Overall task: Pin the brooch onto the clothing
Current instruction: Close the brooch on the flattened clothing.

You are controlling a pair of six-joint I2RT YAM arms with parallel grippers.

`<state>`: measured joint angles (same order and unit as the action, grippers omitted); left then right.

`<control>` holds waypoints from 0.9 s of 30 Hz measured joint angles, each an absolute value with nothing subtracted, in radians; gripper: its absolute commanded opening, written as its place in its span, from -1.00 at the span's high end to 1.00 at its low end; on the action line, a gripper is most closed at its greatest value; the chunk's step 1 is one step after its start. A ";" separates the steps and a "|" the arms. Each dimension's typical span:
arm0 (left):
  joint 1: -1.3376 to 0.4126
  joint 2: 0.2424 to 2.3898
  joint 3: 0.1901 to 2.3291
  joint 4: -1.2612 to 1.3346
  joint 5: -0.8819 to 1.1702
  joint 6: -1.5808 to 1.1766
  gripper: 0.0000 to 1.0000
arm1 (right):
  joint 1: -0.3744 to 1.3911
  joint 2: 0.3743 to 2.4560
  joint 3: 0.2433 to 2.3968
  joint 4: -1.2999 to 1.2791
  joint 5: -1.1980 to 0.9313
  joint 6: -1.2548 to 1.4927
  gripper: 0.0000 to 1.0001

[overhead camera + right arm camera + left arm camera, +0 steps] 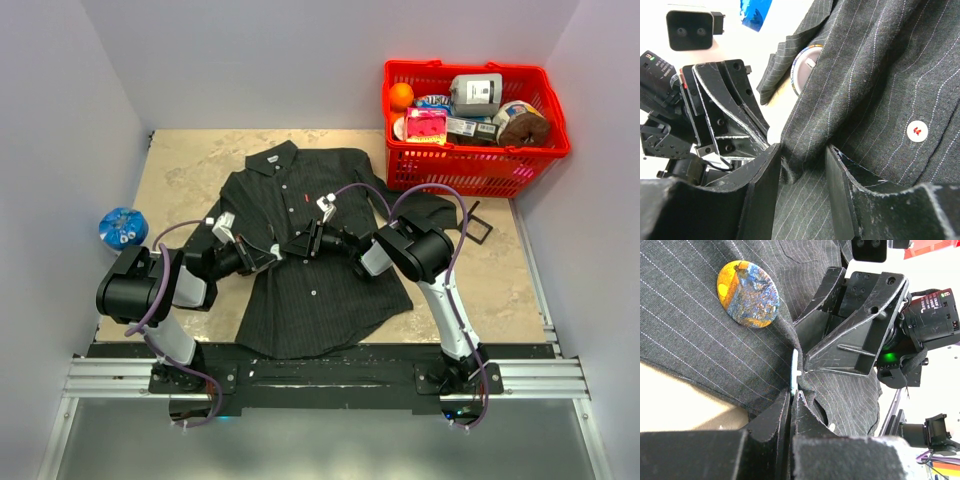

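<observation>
A beige table (180, 165) sits between white walls, with a red basket (455, 170) far out beyond your right arm. The shirt (300, 290) lies spread out just ahead of both bases.

Your left gripper (792, 396) is pressed together on a thin, pale piece at the shirt cloth near the button line. Your right gripper (804, 152) meets it almost tip to tip. Its jaws stand partway apart, and a bunched fold fills the gap and touches both fingers, so I read that as a pinch too.

The brooch (747, 294) stands upright at the raised cloth, ahead of the left fingertips and off to one side, apart from both grippers. In the right wrist view, what looks like its pale-rimmed back shows past a cloth edge beyond the fingers. You cannot tell from here whether the pin is through the fabric.

Expect the shirt to be thin and limp. A single layer will slide and sag, so hold it on a doubled fold close to the brooch. The brooch looks light and rigid with a glossy face that is probably slippery. Take it by the rim, not across the face, and keep your pads clear of the pin.
</observation>
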<state>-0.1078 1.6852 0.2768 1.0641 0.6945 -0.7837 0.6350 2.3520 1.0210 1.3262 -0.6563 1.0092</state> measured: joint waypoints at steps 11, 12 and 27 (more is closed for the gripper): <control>-0.108 1.705 0.277 1.083 0.693 -0.850 1.00 | 0.636 2.355 1.021 1.338 -0.673 1.042 0.03; -0.108 1.712 0.277 1.091 0.693 -0.857 1.00 | 0.636 2.356 1.021 1.341 -0.673 1.048 0.03; -0.108 1.726 0.277 1.118 0.695 -0.899 1.00 | 0.637 2.367 1.021 1.362 -0.673 1.058 0.12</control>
